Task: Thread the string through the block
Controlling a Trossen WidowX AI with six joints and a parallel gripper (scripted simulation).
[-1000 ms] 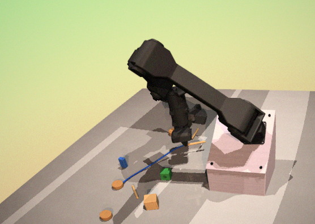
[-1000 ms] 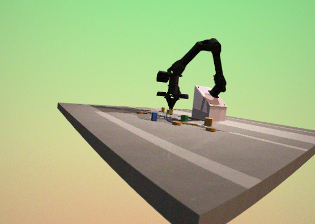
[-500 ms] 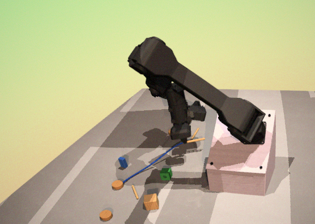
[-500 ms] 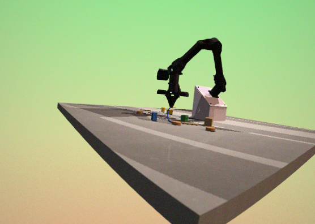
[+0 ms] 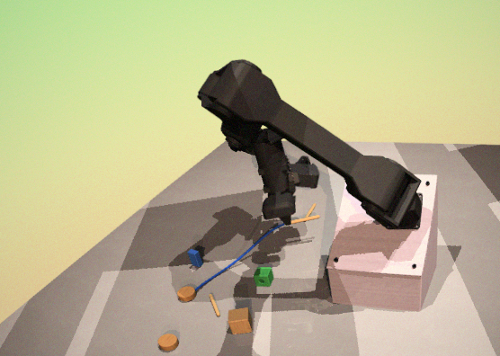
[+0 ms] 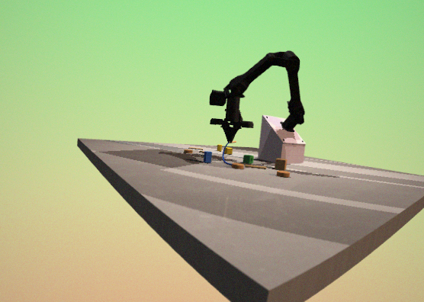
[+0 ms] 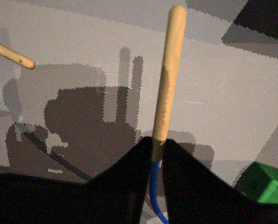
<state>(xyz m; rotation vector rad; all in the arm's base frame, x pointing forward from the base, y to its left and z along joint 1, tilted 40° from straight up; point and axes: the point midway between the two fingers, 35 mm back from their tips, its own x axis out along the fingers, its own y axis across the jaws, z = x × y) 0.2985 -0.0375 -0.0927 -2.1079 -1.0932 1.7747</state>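
My gripper (image 5: 284, 220) (image 6: 230, 141) (image 7: 157, 145) is shut on the thin wooden stick (image 5: 306, 219) (image 7: 167, 80) at its string end and holds it above the table. The stick juts out level from the fingertips. The blue string (image 5: 234, 262) (image 6: 225, 158) (image 7: 155, 190) runs from the stick down to the round wooden button (image 5: 186, 293) (image 6: 238, 165) on the table. The green block (image 5: 263, 277) (image 6: 248, 159) (image 7: 260, 182) with a hole stands on the table, below and to one side of the gripper, apart from the stick.
A loose stick (image 5: 214, 305) lies by the button, and another loose stick (image 5: 310, 209) (image 7: 17, 56) lies behind the gripper. A blue block (image 5: 195, 257) (image 6: 207, 156), an orange cube (image 5: 239, 320) (image 6: 281, 164) and an orange disc (image 5: 168, 342) (image 6: 283, 173) lie around. The arm's pedestal (image 5: 382, 270) (image 6: 280, 145) stands at the right.
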